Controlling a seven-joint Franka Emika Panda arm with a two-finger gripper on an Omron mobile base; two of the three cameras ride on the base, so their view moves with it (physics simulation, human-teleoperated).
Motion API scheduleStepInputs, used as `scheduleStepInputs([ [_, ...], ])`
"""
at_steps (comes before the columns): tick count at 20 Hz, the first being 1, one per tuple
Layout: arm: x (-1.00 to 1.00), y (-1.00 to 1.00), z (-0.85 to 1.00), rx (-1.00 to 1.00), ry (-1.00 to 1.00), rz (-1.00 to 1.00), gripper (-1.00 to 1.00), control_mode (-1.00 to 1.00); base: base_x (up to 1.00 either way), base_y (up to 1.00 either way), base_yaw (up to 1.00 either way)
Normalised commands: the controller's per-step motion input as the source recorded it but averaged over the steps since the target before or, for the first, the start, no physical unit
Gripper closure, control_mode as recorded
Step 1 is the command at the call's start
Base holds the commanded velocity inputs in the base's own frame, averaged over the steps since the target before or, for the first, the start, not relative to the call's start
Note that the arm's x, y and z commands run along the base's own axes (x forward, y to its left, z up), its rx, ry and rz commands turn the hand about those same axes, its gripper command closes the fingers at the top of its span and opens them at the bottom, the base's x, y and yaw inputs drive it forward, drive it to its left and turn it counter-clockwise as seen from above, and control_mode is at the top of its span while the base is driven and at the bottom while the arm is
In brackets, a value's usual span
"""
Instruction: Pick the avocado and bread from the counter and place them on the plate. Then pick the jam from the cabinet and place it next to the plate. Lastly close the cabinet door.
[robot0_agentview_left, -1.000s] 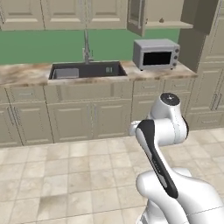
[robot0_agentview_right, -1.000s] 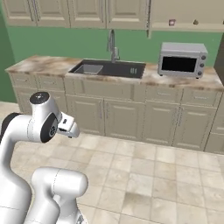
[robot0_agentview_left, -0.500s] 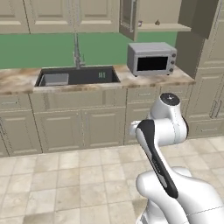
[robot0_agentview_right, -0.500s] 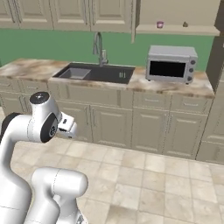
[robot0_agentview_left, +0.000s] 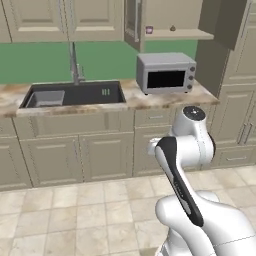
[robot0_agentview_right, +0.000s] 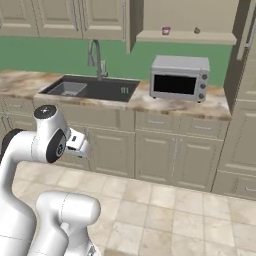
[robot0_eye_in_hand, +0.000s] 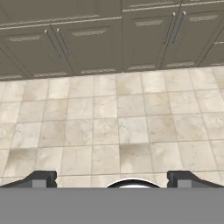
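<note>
Beige kitchen cabinetry lines a green wall above a tiled floor. Running along it, the counter is marbled stone over drawers and lower doors, with a dark sink set into it and a tall faucet behind the basin. At the counter's right end stands a silver microwave, just below the upper cabinet, which stands open. Its cabinet door is swung outward at the left of the opening, seen nearly edge-on, with a long vertical bar handle. On the shelf inside, the jam, a small pinkish jar, sits to the left and a tiny brown lump sits apart from it toward the middle. The white arm is folded low in front of the lower cabinets, away from the counter. In the hand view the tool points down at the floor tiles, its fingertips spread wide and released, grasping nothing.
</note>
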Motion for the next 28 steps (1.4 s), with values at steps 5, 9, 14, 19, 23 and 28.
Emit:
scheduleStepInputs([
  [5, 0.00, 0.00, 0.00, 0.00, 0.00, 0.00, -1.00, 1.00, 0.56, -0.49, 0.00],
  [9, 0.00, 0.00, 0.00, 0.00, 0.00, 0.00, -1.00, 1.00, 0.57, -0.47, 0.00],
  [14, 0.00, 0.00, 0.00, 0.00, 0.00, 0.00, -1.00, 1.00, 0.57, -0.43, 0.00],
  [19, 0.00, 0.00, 0.00, 0.00, 0.00, 0.00, -1.00, 1.00, 0.61, -0.34, 0.00],
  [23, 0.00, 0.00, 0.00, 0.00, 0.00, 0.00, -1.00, 1.00, 0.59, -0.32, 0.00],
  [28, 0.00, 0.00, 0.00, 0.00, 0.00, 0.00, -1.00, 1.00, 0.62, -0.34, 0.00],
])
